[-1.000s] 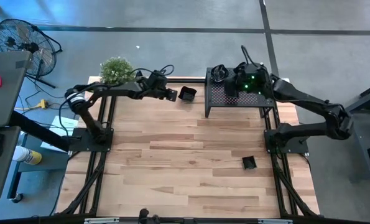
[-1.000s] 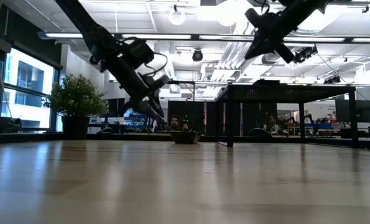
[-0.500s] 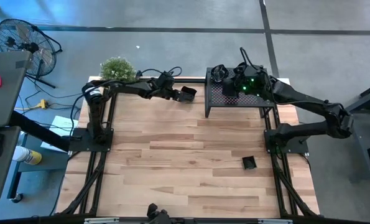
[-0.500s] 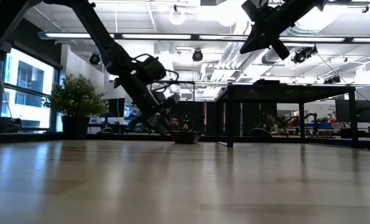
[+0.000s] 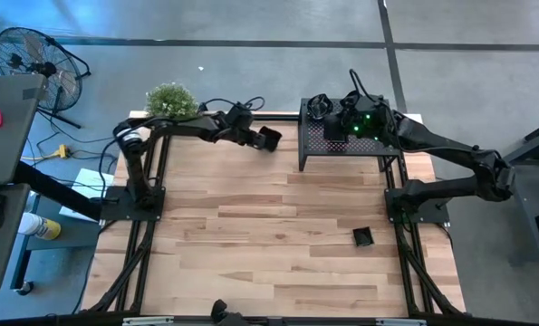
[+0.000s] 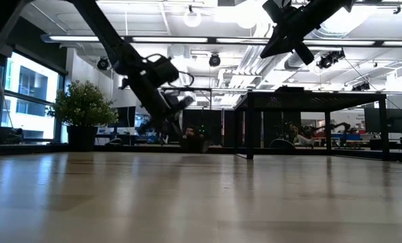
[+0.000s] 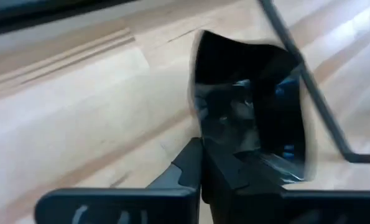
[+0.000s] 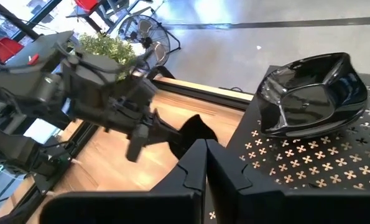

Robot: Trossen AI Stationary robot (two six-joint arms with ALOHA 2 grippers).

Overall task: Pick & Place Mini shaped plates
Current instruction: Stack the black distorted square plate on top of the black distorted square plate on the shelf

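Wood table (image 5: 269, 235), grey floor, left hand (image 5: 258, 138) gripping black plate (image 5: 270, 138), right hand (image 5: 328, 116) closed over stand (image 5: 346, 145).

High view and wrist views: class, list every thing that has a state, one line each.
left gripper: shut on the back plate's rim.
back plate: gripped, tilted.
stand plate: resting on the stand, free.
front plate: lying on the table, free.
right gripper: shut, empty, above the stand.
stand: upright.
plant: upright.
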